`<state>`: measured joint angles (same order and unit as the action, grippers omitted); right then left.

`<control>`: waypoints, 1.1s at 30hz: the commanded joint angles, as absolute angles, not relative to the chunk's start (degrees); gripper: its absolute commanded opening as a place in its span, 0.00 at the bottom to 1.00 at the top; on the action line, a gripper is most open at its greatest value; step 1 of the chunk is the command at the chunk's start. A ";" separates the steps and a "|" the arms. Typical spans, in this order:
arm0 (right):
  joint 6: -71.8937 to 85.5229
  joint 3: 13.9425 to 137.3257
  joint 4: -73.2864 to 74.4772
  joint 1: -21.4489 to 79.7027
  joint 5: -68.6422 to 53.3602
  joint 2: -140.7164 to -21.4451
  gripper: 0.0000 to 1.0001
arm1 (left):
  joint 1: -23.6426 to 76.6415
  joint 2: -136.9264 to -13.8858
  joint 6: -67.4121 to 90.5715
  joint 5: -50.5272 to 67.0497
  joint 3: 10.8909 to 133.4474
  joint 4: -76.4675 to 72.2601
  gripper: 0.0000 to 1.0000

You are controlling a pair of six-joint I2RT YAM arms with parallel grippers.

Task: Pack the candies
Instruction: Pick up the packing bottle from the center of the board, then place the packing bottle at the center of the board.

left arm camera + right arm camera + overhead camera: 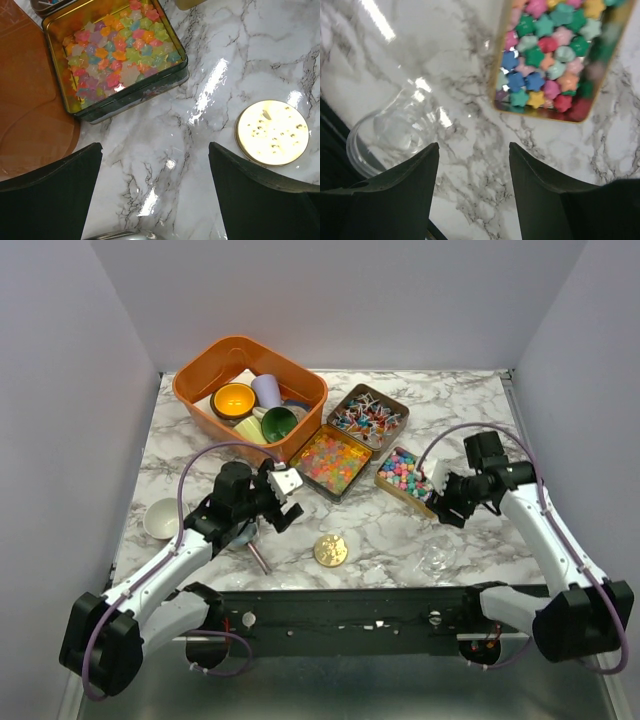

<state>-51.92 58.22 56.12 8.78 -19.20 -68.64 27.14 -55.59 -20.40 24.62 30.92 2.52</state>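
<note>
Three open tins hold candies: glossy orange-yellow-pink bits [330, 459], shown close in the left wrist view [117, 52]; small lollipops on white sticks; pastel star-shaped sweets [404, 474], shown in the right wrist view [551, 55]. My left gripper [286, 502] is open and empty over bare marble [155, 150], just left of the glossy tin. My right gripper [438, 502] is open and empty beside the pastel tin's near end, above bare marble [474, 150].
An orange bin [198, 375] at the back holds coloured cups and bowls. A flat gold disc [331, 550] lies in front, also in the left wrist view [271, 132]. A clear cup [436, 558] lies near the front edge [395, 132]. A white bowl [161, 518] sits left.
</note>
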 commanded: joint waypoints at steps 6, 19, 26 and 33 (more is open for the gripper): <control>-76.55 50.19 65.57 9.32 -25.14 -63.80 0.61 | 27.51 -55.81 -20.65 22.68 29.18 1.14 0.99; -79.63 47.20 61.26 14.67 -25.84 -69.26 0.56 | 22.86 -54.84 -18.19 18.81 29.18 2.46 0.99; -76.82 43.68 56.35 18.62 -25.22 -69.43 0.27 | 21.36 -53.18 -17.49 18.99 29.88 4.04 0.99; -70.32 52.11 54.41 24.51 -27.24 -76.18 0.01 | 20.30 -51.24 -18.02 18.72 31.38 5.80 0.99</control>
<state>-75.29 45.78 57.91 20.69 -24.45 -71.22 21.06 -53.19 -18.39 19.88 29.56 3.51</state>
